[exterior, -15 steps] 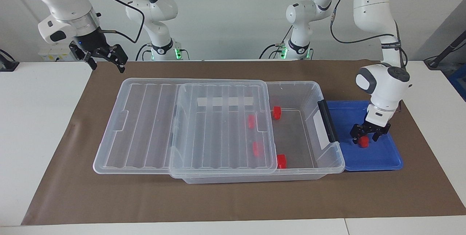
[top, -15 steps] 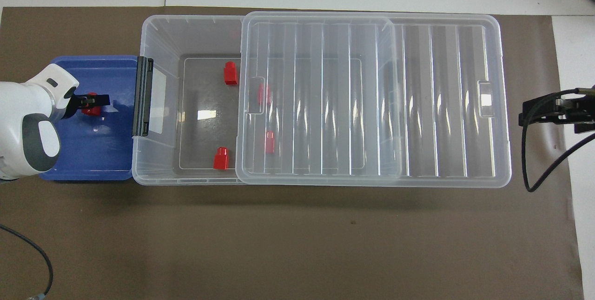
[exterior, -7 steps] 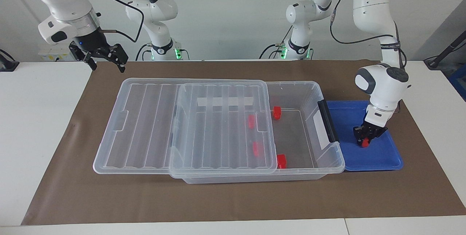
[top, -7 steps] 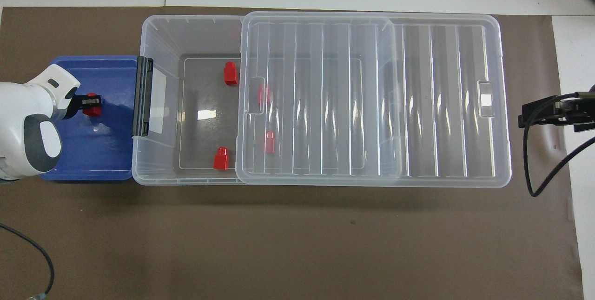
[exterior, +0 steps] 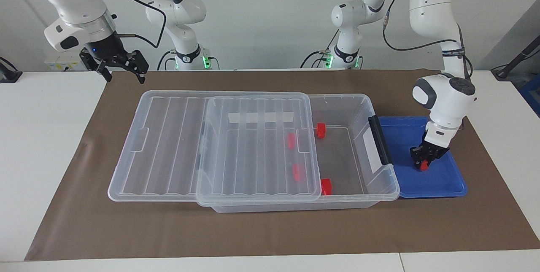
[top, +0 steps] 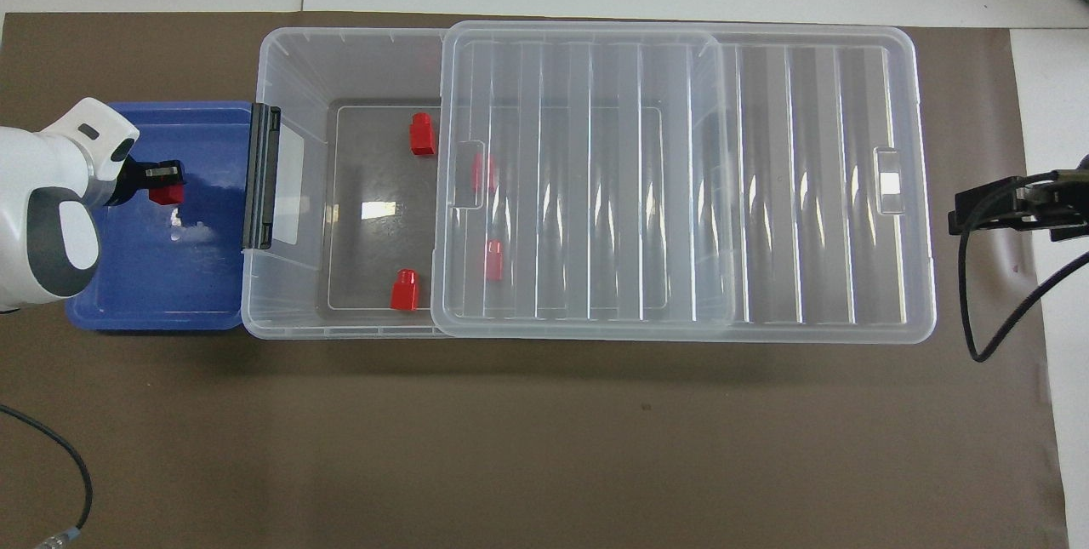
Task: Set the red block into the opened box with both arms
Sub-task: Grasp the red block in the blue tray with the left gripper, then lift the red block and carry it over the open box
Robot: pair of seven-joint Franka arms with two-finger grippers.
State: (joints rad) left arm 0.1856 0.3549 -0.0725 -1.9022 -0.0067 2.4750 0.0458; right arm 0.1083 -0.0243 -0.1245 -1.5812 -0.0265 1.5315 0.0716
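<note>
Where clamped: red block (exterior: 423, 165) between left end effector (exterior: 425, 163) fingers

white label strip (exterior: 261, 117) on the box wall, seemingly blank, no legible text

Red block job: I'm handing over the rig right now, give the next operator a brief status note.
Left gripper: shut on the red block, low over the blue tray.
Right gripper: open, waiting over the mat at the right arm's end of the table.
Box: lid slid partway off, the end beside the tray open; four red blocks already inside.
Done: block gripped.
Left: lift, carry over the open end, release.
</note>
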